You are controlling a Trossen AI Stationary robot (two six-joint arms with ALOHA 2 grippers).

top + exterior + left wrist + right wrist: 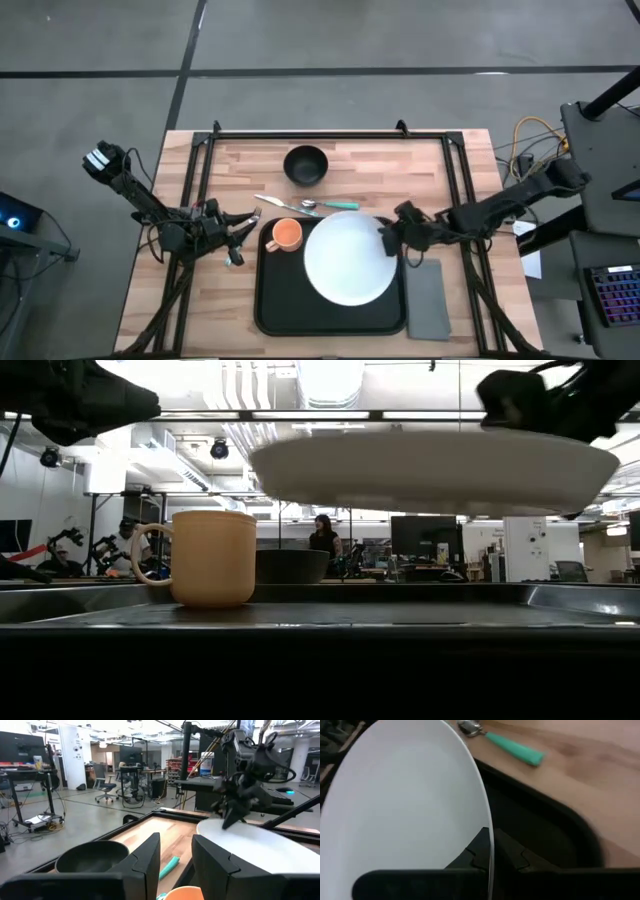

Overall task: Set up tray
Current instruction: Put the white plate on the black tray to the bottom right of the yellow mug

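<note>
The large black tray (pixel 275 300) lies at the table's near middle. A white plate (pixel 348 258) hovers over the tray's right half, above the tray floor in the low view (pixel 430 470). My right gripper (pixel 387 240) is shut on the plate's right rim. An orange mug (pixel 287 235) stands upright on the tray's far left corner (pixel 212 558). My left gripper (pixel 243 226) waits open just left of the mug, touching nothing; its fingers (pixel 150 860) point toward the plate. My right gripper pinches the white plate's right-hand rim (pixel 489 837) between its two fingers (pixel 515 857), one on the plate's upper face and one beneath. It comes slanting down from the table's right side. The plate is lifted clear of the tray, roughly level with a slight tilt.
A black bowl (pixel 305 165) sits at the table's far middle. A teal-handled spoon (pixel 335 205) and another piece of cutlery (pixel 275 201) lie between bowl and tray. A grey folded napkin (pixel 428 298) lies right of the tray. People and equipment show in the room behind.
</note>
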